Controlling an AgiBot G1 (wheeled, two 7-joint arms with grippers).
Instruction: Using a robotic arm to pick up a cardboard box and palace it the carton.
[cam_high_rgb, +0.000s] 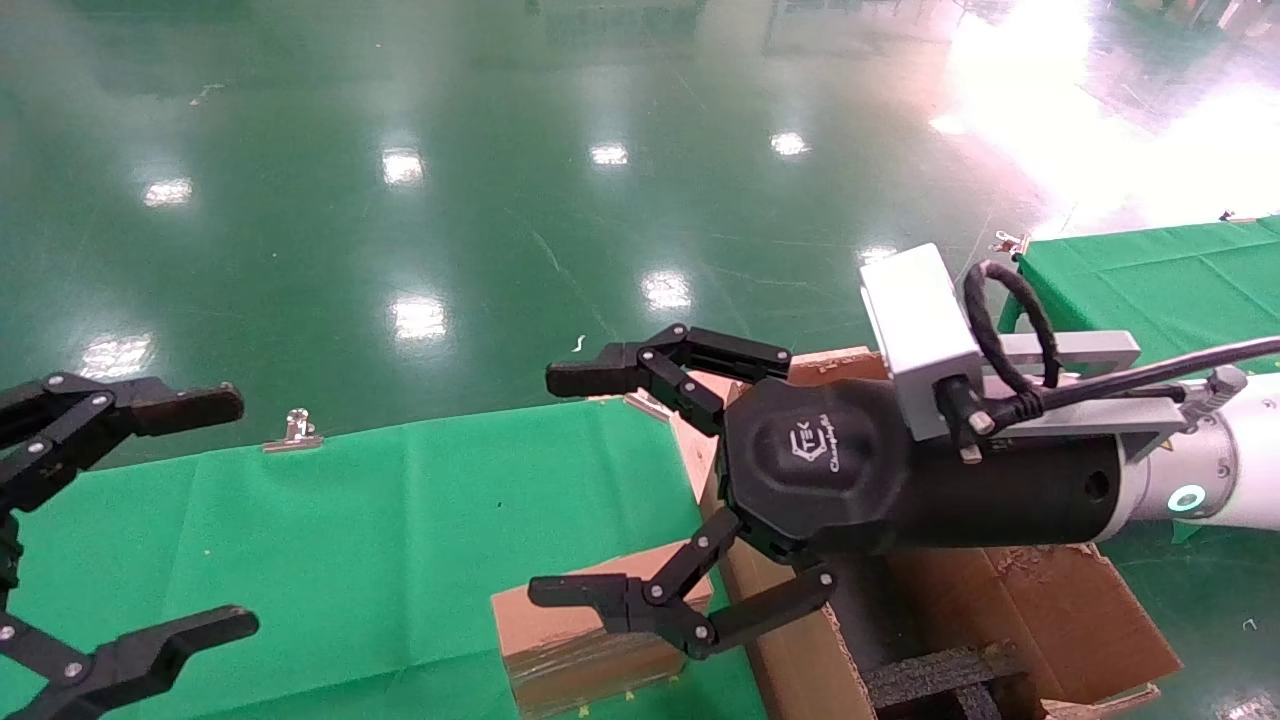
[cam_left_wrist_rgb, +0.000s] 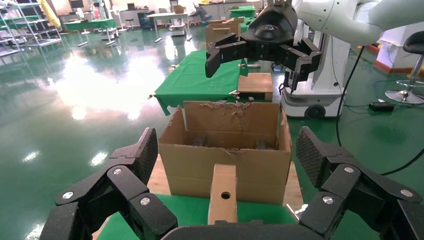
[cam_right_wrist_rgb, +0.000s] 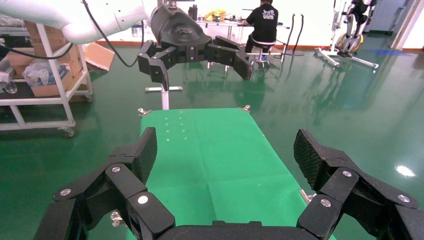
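My right gripper (cam_high_rgb: 585, 490) hangs spread wide above the cardboard box (cam_high_rgb: 590, 640), not touching. The box lies on the green cloth (cam_high_rgb: 380, 540), against the carton (cam_high_rgb: 1000, 620). Left gripper (cam_high_rgb: 205, 515) open, idle, well apart.

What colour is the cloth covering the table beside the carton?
Plain green cloth, with fold creases; it shows best in the head view, beside the brown carton.

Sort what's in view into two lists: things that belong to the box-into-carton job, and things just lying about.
Belongs to the job:
- right gripper, open, above the box
- cardboard box, on the green cloth beside the carton
- carton, flaps open

Just there:
- left gripper, open, idle at the left
- green cloth
- metal clip
- second green table
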